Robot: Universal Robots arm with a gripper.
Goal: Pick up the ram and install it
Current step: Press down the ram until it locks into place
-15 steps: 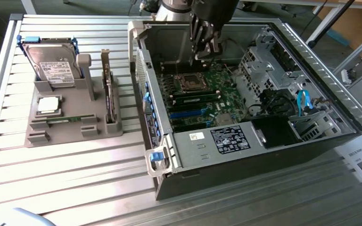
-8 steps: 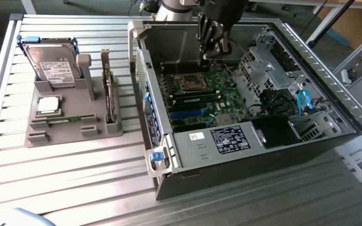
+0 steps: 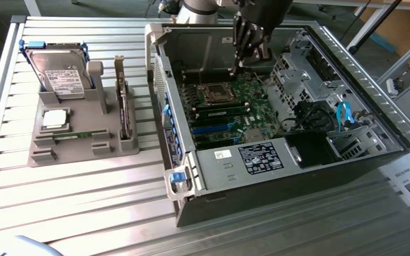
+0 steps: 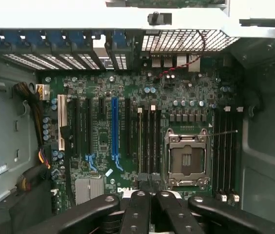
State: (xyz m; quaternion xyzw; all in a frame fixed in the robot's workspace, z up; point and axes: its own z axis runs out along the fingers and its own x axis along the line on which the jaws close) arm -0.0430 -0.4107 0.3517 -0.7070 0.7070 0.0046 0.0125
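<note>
The ram [image 3: 72,135], a thin green stick, lies flat in a front slot of the grey holder [image 3: 41,149] at the exterior view's left. My gripper [image 3: 241,65] hangs inside the open computer case [image 3: 190,176], far from the ram, above the motherboard [image 3: 251,120] near the CPU socket [image 3: 215,95]. In the wrist view my gripper [image 4: 149,191] is shut, its black fingers [image 4: 136,207] pressed together with nothing between them. Below them lie the black memory slots [image 4: 149,141] and the CPU socket [image 4: 186,158].
The holder also carries a hard drive [image 3: 61,69], a square silver CPU chip [image 3: 54,118] and an upright expansion card [image 3: 123,106]. Inside the case are the power supply [image 3: 258,157], blue cables [image 3: 344,114] and drive cages [image 3: 298,69]. The slatted table [image 3: 84,213] surrounds everything.
</note>
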